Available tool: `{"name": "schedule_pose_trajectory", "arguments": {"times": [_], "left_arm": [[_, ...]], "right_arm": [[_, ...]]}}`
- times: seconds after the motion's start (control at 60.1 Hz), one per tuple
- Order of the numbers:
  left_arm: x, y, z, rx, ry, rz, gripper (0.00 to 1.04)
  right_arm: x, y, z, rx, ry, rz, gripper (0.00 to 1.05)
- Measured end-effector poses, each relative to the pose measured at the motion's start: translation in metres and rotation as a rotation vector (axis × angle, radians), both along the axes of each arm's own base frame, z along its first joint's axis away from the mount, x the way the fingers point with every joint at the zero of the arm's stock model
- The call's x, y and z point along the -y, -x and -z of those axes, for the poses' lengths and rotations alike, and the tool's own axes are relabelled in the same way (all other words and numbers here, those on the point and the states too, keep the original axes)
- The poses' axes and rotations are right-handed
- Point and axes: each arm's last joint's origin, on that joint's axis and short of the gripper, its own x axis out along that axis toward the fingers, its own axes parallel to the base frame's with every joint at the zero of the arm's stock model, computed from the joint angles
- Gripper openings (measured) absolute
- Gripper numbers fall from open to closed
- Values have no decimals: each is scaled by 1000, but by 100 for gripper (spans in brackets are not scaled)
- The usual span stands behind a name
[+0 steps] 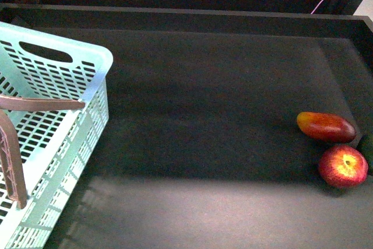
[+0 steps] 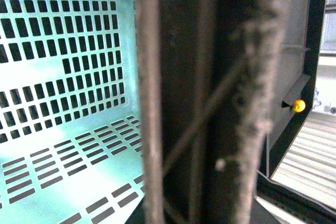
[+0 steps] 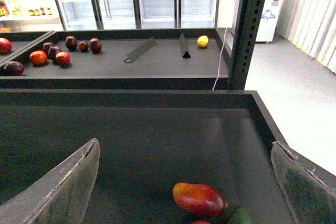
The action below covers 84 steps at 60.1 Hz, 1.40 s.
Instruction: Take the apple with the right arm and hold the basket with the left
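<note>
The apple (image 1: 343,166), round and red with a yellowish stem patch, lies at the right of the dark tray in the front view; only its top sliver (image 3: 200,222) shows in the right wrist view. The mint-green slotted basket (image 1: 55,138) stands at the left with its brown lattice handle (image 1: 13,155) up. The left wrist view sits right against that handle (image 2: 205,103), and my left gripper is shut on it, the jaws themselves hidden. My right gripper (image 3: 184,182) is open, its fingers (image 3: 63,187) wide apart above the fruit. Neither arm shows in the front view.
An oblong red-orange fruit (image 1: 326,126) lies just behind the apple, and a dark green fruit (image 1: 367,147) sits at the tray's right wall. The tray has raised dark walls (image 1: 186,18). A farther shelf (image 3: 115,56) holds several fruits and a lemon (image 3: 202,41).
</note>
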Motion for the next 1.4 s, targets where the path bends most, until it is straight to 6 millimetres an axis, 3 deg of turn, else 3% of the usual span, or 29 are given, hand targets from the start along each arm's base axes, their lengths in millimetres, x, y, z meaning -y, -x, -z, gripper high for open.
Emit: {"name": "schedule_pose_trajectory", "arguments": {"times": [0.333, 0.433, 0.616, 0.749, 1.131, 1.398], "left_arm": [[14, 5, -41, 57, -44, 118, 5], [39, -4, -55, 82, -59, 212, 5], [104, -29, -77, 140, -78, 441, 5], [140, -39, -82, 157, -86, 552, 5], [203, -55, -90, 217, -81, 726, 5], [236, -51, -88, 231, -74, 834, 5]], "right_arm": [[0, 0, 0, 0, 0, 0, 96], [0, 0, 0, 0, 0, 0, 96], [0, 0, 0, 0, 0, 0, 96], [0, 0, 0, 0, 0, 0, 96], [0, 0, 0, 0, 0, 0, 96], [0, 0, 0, 0, 0, 0, 96]]}}
